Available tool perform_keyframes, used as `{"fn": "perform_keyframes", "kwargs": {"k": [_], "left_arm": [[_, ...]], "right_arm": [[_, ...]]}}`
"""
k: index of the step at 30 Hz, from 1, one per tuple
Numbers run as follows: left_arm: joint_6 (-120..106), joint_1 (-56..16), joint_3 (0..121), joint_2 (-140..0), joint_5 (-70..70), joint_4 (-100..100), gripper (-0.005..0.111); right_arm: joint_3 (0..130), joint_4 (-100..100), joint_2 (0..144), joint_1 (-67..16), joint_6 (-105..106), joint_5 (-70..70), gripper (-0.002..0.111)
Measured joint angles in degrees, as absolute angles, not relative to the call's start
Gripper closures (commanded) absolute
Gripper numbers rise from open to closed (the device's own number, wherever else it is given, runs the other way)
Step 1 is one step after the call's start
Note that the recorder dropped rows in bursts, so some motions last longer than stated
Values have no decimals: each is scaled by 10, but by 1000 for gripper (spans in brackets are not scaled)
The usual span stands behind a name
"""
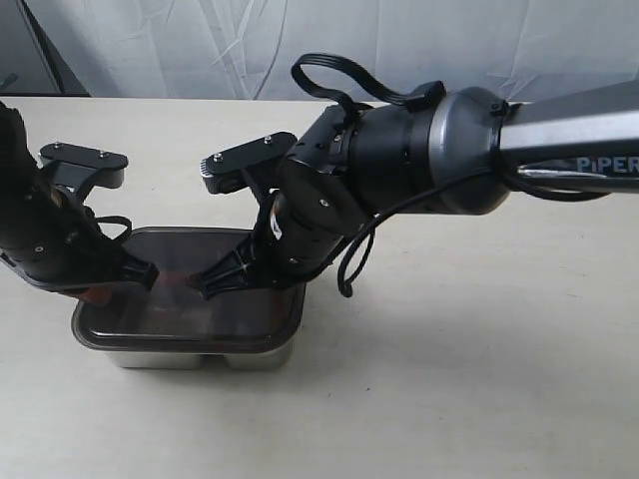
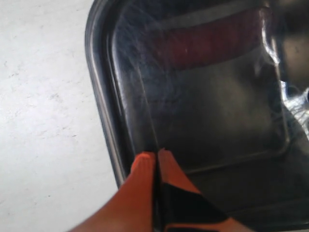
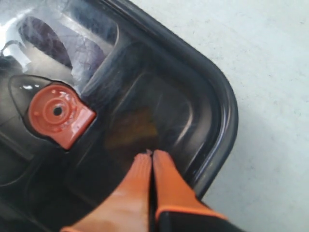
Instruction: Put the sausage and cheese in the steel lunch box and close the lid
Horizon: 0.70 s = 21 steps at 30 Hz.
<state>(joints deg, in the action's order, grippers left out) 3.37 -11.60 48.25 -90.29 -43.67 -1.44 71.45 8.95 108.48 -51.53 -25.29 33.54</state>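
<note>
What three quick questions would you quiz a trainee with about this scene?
1. True or false: the lid sits on the box.
2. The valve on the lid is: A green, B orange-red, C blue?
3. Fill in: the left fingers and right fingers are ___ (open/shut).
Key: 1 true; 2 B; 3 shut.
</note>
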Motion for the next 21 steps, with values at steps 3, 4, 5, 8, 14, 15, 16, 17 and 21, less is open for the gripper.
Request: {"fn": "perform_keyframes", "kwargs": {"k": [3,4,5,8,14,15,16,17,21], "left_arm": [[34,-116,484,-908,-439,-14,107],[34,-116,485,-909,-439,-15,107],[34,-116,485,-910,-441,-15,107],[34,-116,486,-913,-441,-16,107],[34,-116,487,-914,-441,-16,107],[34,-116,487,-914,-441,-16,107],[34,-116,487,-914,-441,-16,107],[34,-116,487,-914,-441,-16,107],[34,-116,487,-915,-441,-16,107]], "right_arm": [[715,89,1085,-515,-253,337,109],[715,89,1085,-515,-253,338,109],[715,89,1085,-515,-253,341,109],[716,89,1089,-515,-253,346,109],[722,79,1103,-514,-233,354,109],[724,76,1105,-514,-230,354,109],[724,76,1107,-514,-229,354,109],[725,75,1109,-512,-226,354,109],[725,35,1110,-508,-179,354,109]]}}
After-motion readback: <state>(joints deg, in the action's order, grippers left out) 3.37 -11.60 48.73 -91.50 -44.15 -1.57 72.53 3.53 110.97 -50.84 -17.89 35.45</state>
